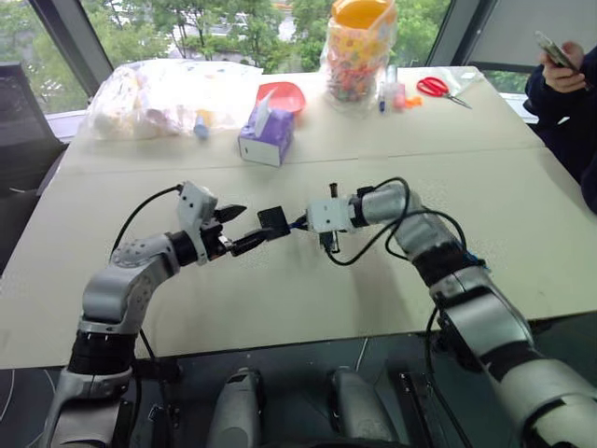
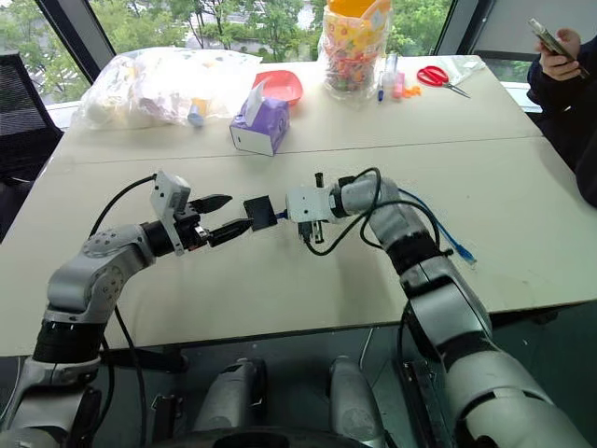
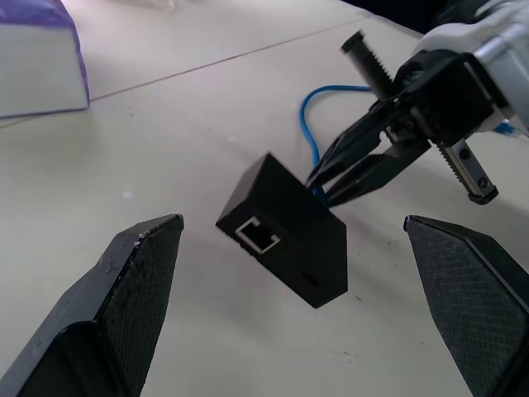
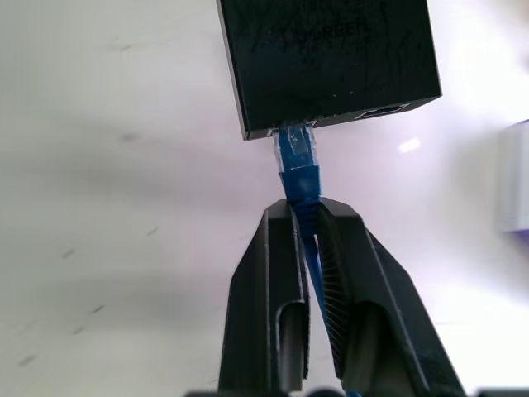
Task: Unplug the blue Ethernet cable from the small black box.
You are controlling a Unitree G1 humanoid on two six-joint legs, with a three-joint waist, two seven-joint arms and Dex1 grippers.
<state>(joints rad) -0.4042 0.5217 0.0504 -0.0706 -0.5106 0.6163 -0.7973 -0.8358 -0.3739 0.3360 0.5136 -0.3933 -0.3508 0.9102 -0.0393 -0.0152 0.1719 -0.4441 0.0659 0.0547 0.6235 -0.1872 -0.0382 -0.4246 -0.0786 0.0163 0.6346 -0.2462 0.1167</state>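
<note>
The small black box (image 1: pixel 273 221) hangs above the tabletop between my two grippers, its empty port (image 3: pixel 258 236) facing my left gripper. The blue Ethernet cable (image 4: pixel 297 161) is plugged into the box's other side, and its clear plug sits in the socket. My right gripper (image 4: pixel 303 211) is shut on the cable just behind the plug. From there the cable trails back along my right arm and onto the table (image 2: pixel 438 229). My left gripper (image 2: pixel 235 213) is open, with its fingertips (image 3: pixel 140 273) spread wide on either side of the box and not touching it.
A purple tissue box (image 1: pixel 266 138) stands behind the grippers. Further back are a plastic bag (image 1: pixel 168 93), a red bowl (image 1: pixel 284 93), a jar of colourful pieces (image 1: pixel 359 47) and red scissors (image 1: pixel 434 87). A person holding a phone (image 1: pixel 560 84) sits at the table's far right.
</note>
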